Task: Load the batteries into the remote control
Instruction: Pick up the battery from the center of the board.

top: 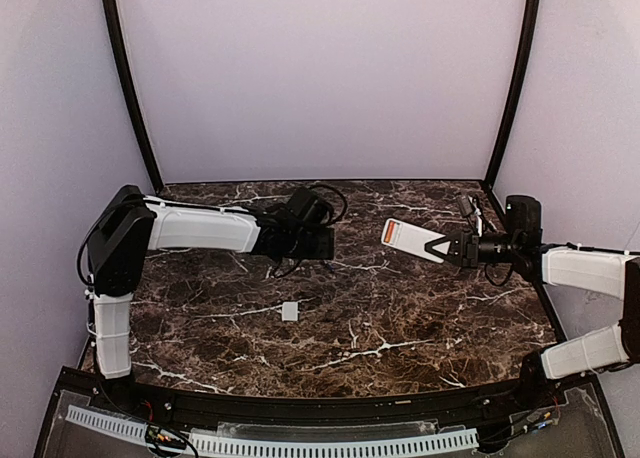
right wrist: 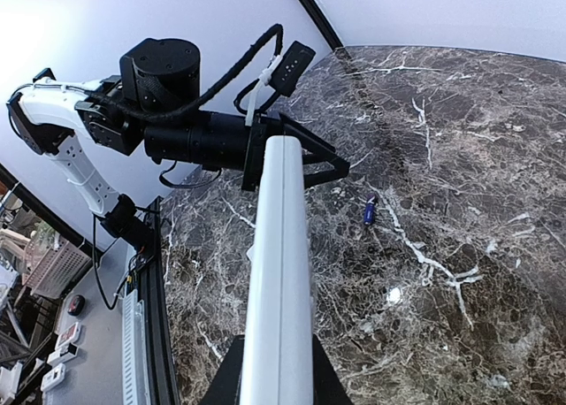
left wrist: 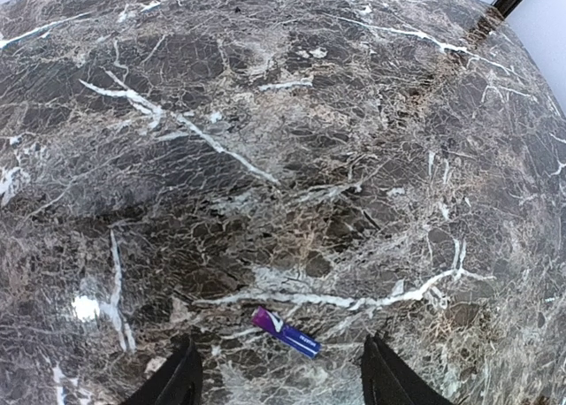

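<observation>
One blue battery (left wrist: pixel 285 332) loose on table (left wrist: pixel 265 113) beneath open, empty left gripper (left wrist: pixel 281 356). Remote (top: pixel 415 240) clamped aloft in right gripper (top: pixel 455 248); orange at tip, possibly other battery (top: pixel 392 225) seated. Loading unfinished.

view: left wrist | left hand (left wrist: pixel 281 380): two dark fingers (left wrist: pixel 179 383) spread apart at the bottom edge, nothing gripped | dark blue battery (left wrist: pixel 285 332): lying flat on the table (left wrist: pixel 265 113), between the fingertips, touching neither | table: brown marble, white veins
</observation>
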